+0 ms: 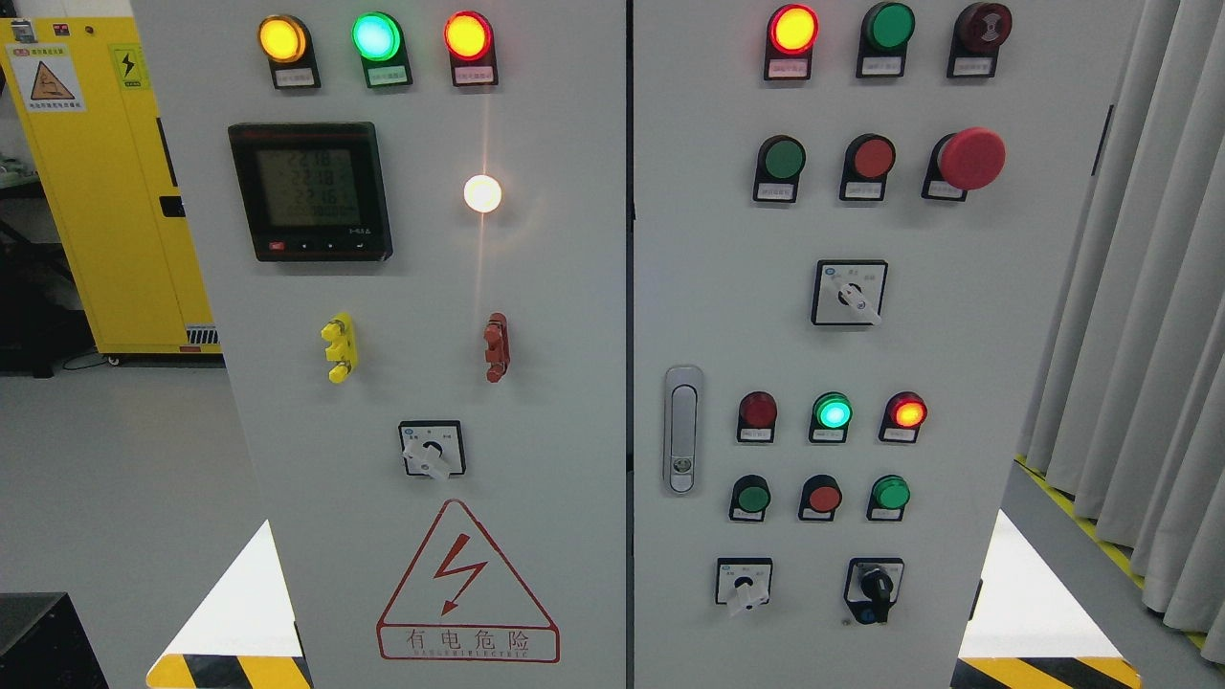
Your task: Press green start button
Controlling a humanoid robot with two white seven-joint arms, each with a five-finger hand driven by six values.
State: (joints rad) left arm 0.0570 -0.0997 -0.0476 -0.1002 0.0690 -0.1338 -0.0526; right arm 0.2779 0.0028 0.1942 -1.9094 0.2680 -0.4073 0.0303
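A grey control cabinet with two doors fills the head view. On the right door (957,383) an unlit green push button (784,159) sits in the upper row, beside a red push button (873,158) and a red mushroom stop button (970,159). Lower down, a second green push button (753,499) sits left of a red button (824,498) and another green button (891,493). Above them a green lamp (833,413) glows. Neither robot hand shows anywhere in the frame.
The left door (555,431) carries three lit lamps, a digital meter (311,191), a white lamp (482,193) and a rotary switch (433,450). A yellow cabinet (105,191) stands at the far left, grey curtains (1139,287) at the right. A door handle (681,429) sits mid-panel.
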